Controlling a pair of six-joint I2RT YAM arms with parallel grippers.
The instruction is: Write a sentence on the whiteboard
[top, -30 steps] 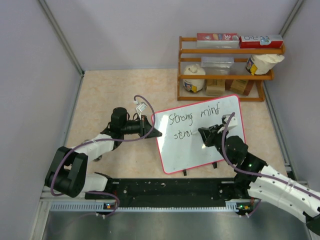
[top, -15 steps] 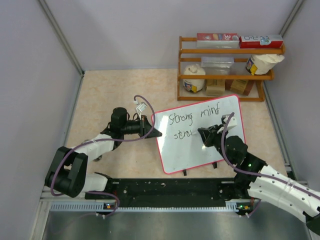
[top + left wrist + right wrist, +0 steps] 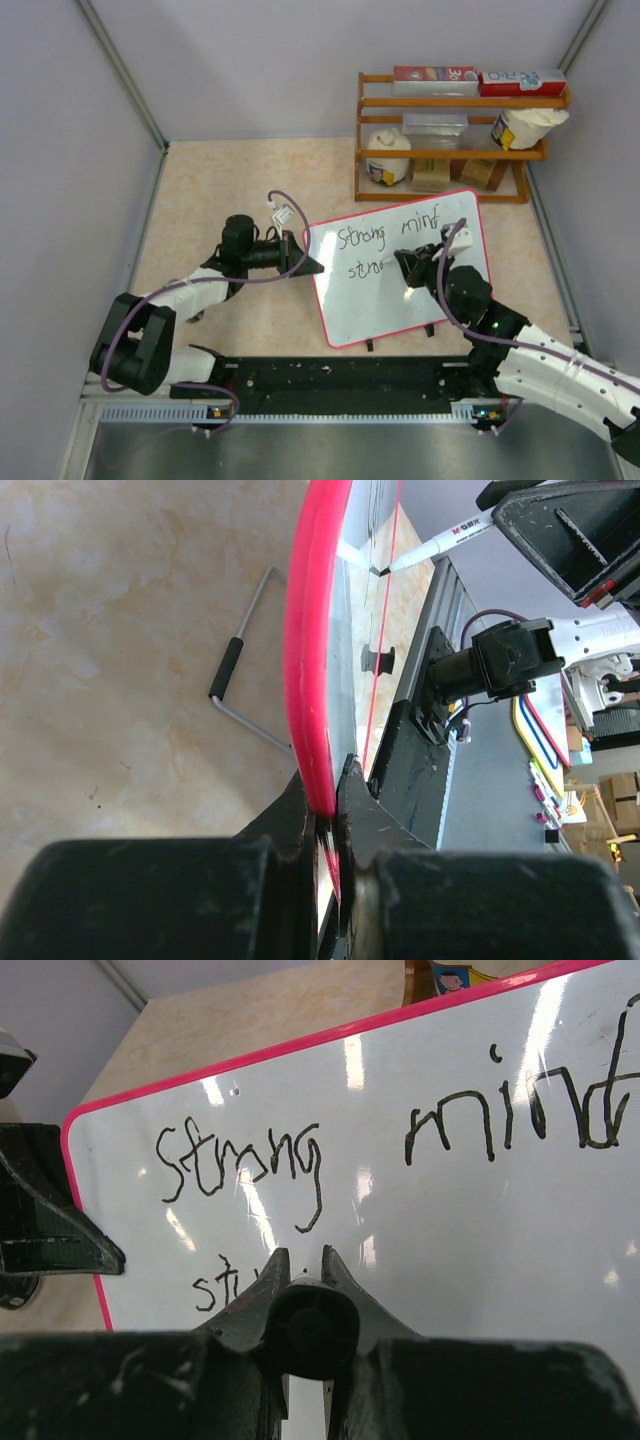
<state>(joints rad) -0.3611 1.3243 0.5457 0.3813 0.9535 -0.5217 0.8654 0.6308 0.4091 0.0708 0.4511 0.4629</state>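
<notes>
The whiteboard (image 3: pixel 420 290), white with a thin red frame, stands tilted on the table. Its black handwriting (image 3: pixel 362 238) reads "Strong mind" on the top line and a partial "stro" below. My left gripper (image 3: pixel 305 262) is shut on the board's left red edge (image 3: pixel 318 680). My right gripper (image 3: pixel 408 268) is shut on a marker pen (image 3: pixel 310 1332), its tip at the board just right of the lower word. The pen's white barrel and tip also show in the left wrist view (image 3: pixel 435 547). The writing (image 3: pixel 240 1160) fills the right wrist view.
A wooden rack (image 3: pixel 455 140) with boxes, a jar and containers stands behind the board at the back right. The board's wire foot (image 3: pixel 240 680) rests on the beige tabletop. Grey walls close in both sides. A black rail (image 3: pixel 340 375) runs along the near edge.
My right gripper has shifted slightly up and left with the pen, and the lower word has grown by a stroke. The left arm and board have not moved.
</notes>
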